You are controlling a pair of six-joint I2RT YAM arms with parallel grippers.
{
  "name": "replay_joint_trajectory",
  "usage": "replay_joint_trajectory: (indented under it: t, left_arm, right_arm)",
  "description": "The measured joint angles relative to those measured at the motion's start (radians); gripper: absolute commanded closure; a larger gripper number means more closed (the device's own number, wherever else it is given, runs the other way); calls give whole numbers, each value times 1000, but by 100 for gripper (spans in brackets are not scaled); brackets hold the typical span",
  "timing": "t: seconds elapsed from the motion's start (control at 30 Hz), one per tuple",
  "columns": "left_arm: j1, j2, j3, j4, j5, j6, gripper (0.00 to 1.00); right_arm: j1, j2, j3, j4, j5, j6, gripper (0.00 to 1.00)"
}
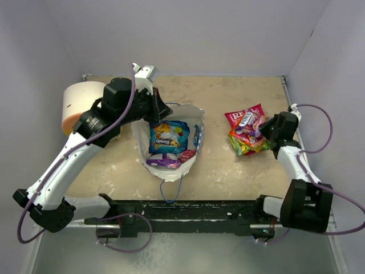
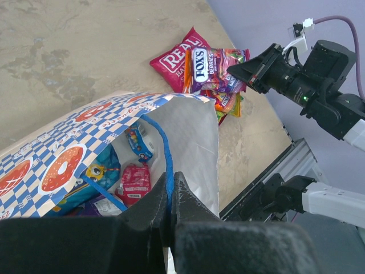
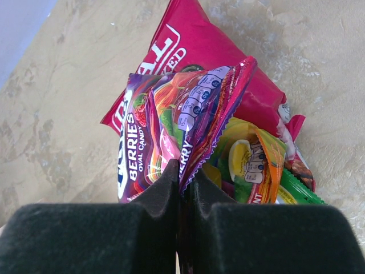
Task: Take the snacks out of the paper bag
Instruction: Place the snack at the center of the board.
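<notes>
The blue-and-white checkered paper bag (image 1: 199, 123) (image 2: 63, 154) lies open on the table's middle. Inside it I see a blue packet (image 1: 168, 136), a purple one (image 1: 162, 161) and a small red one (image 2: 134, 182). My left gripper (image 1: 155, 111) (image 2: 171, 178) is at the bag's far rim, shut on its blue cord handle (image 2: 165, 148). To the right, a pink-red REAL packet (image 1: 238, 113) (image 3: 194, 40) and a yellow-green packet (image 3: 251, 162) lie in a pile. My right gripper (image 1: 263, 130) (image 3: 185, 171) is shut on a purple berries candy packet (image 3: 165, 114) on top of that pile.
A white-and-orange cylinder (image 1: 77, 105) stands at the back left, beside the left arm. Pale walls enclose the table on three sides. The black mounting rail (image 1: 188, 214) runs along the near edge, just below the bag's other blue handle loop (image 1: 170, 194).
</notes>
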Motion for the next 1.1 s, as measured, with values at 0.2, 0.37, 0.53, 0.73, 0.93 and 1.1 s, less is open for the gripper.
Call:
replay_joint_trajectory:
  t: [0.2, 0.37, 0.53, 0.73, 0.93, 1.1]
  left_arm:
    - [0, 14, 2, 0, 8, 24, 100]
    - [0, 16, 3, 0, 13, 31, 100]
    - [0, 16, 3, 1, 14, 29, 100]
    - [0, 13, 3, 0, 7, 9, 100]
    - [0, 18, 44, -51, -29, -64, 100]
    - [0, 27, 120, -95, -69, -152, 100]
  right_arm:
    - [-7, 36, -14, 35, -5, -7, 85]
    - [-16, 47, -16, 37, -3, -12, 72]
    - [-24, 45, -18, 4, 1, -43, 45]
    - [-24, -1, 6, -122, 1, -106, 24]
    - [41, -22, 143, -295, 77, -161, 17]
    - [168, -36, 263, -402, 163, -246, 16]
